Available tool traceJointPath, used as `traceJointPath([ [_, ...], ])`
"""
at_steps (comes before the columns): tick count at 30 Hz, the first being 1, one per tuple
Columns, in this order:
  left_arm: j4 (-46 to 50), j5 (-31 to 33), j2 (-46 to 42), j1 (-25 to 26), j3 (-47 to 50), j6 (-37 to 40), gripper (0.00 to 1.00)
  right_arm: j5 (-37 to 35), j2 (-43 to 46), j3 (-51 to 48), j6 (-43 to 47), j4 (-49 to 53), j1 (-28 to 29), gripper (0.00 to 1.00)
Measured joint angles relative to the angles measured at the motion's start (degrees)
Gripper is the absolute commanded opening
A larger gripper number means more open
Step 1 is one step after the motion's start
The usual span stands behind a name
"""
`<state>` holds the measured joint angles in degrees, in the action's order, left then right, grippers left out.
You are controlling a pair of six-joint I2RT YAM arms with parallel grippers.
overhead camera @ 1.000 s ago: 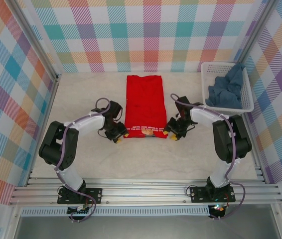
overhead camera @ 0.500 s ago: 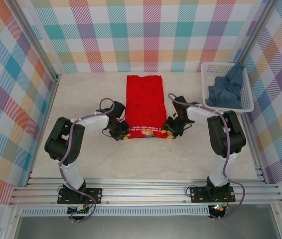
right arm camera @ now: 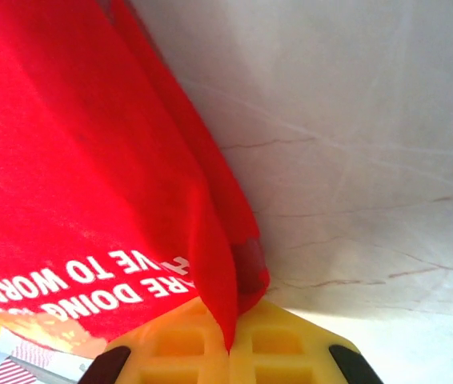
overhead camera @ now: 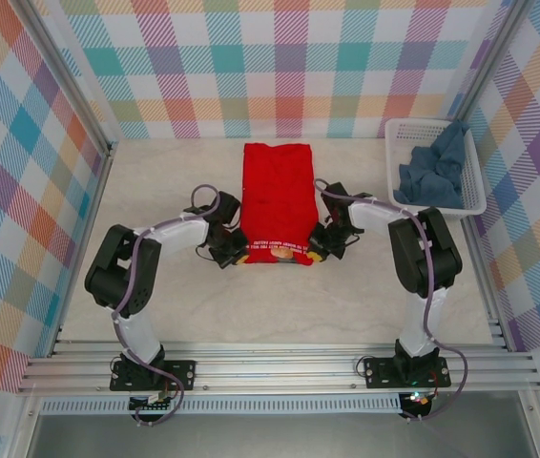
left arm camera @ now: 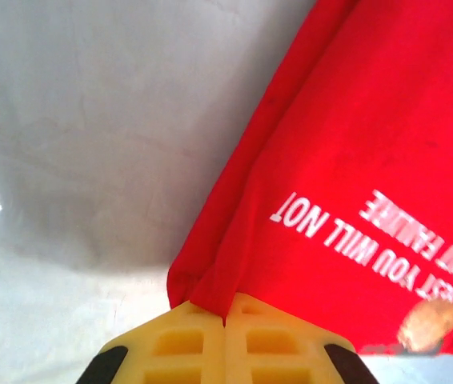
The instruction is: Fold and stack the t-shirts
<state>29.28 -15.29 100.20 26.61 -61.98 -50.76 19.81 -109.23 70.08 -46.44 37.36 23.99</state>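
The red t-shirt (overhead camera: 277, 196) lies as a long folded strip in the middle of the table, white lettering at its near end. My left gripper (overhead camera: 235, 259) is shut on the shirt's near left corner; the cloth (left arm camera: 346, 160) runs into the seam between the yellow pads (left arm camera: 178, 340). At the near right corner my right gripper (overhead camera: 317, 253) is shut on the cloth (right arm camera: 74, 160), which disappears between its yellow pads (right arm camera: 282, 340). The blue-grey t-shirt (overhead camera: 434, 172) sits crumpled in the basket.
A white lattice basket (overhead camera: 470, 196) stands at the back right against the checked wall. Bare pale tabletop (overhead camera: 280, 305) lies between the shirt and the arm bases, and also left of the shirt (overhead camera: 165, 181).
Both grippers slid inward onto the shirt's near corners and closed on the cloth. The shirt's near edge now bunches slightly between them.
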Motion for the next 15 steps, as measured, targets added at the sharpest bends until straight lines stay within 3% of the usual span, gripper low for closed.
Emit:
traceJointPath([
  [6, 3.2, -0.7, -9.5, 3.9, 6.9, 2.4, 0.0, 0.6, 6.9, -6.2, 3.5, 2.0, 2.8, 0.0],
  [10, 6.9, -2.4, -16.2, 9.1, 13.2, 2.5, 0.0, 2.4, 12.4, -12.3, 4.8, 4.7, 6.7, 0.0],
  [15, 12.3, -5.0, -29.6, 14.8, 18.5, 0.4, 0.0, 6.1, 23.6, -17.9, 4.7, 10.1, 12.1, 0.0],
])
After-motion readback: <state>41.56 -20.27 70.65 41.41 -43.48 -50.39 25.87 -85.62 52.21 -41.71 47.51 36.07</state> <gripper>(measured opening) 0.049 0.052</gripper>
